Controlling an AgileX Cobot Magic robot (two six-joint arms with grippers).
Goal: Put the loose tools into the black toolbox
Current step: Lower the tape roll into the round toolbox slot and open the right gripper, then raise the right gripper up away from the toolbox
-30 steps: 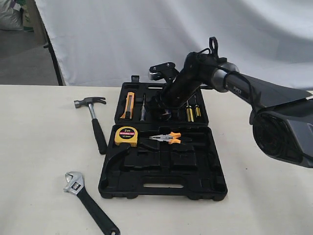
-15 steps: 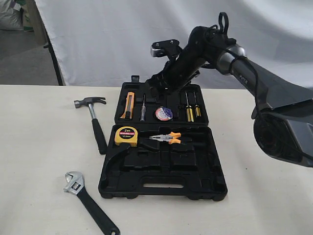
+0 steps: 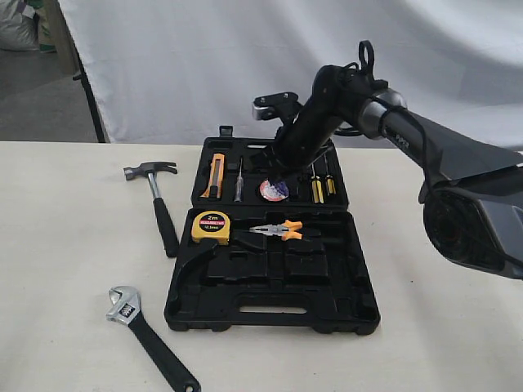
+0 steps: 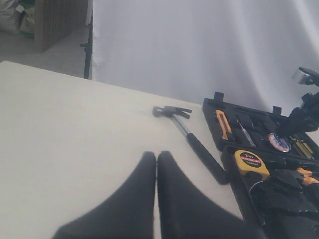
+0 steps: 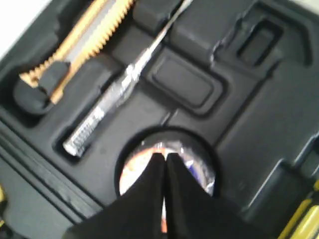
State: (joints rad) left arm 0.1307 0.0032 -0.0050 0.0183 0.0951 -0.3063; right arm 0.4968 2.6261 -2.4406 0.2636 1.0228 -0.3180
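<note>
Right claw (image 5: 164, 158): I see its fingers pressed together with nothing between them. The tips are over the tape roll (image 3: 270, 192), and I cannot tell whether they touch it.
Left claw (image 4: 157, 157): fingers closed tip to tip, empty, above bare surface (image 3: 65, 245).
Tape roll: in the round recess of the toolbox's far half, upper centre of the exterior frame.
Toolbox (image 3: 351, 310): lies open, mid-frame.
Hammer (image 3: 163, 216): flat on the surface just left of the toolbox, outside it.
Wrench (image 3: 151, 343): lower left of the frame, on the surface, apart from the toolbox.
</note>
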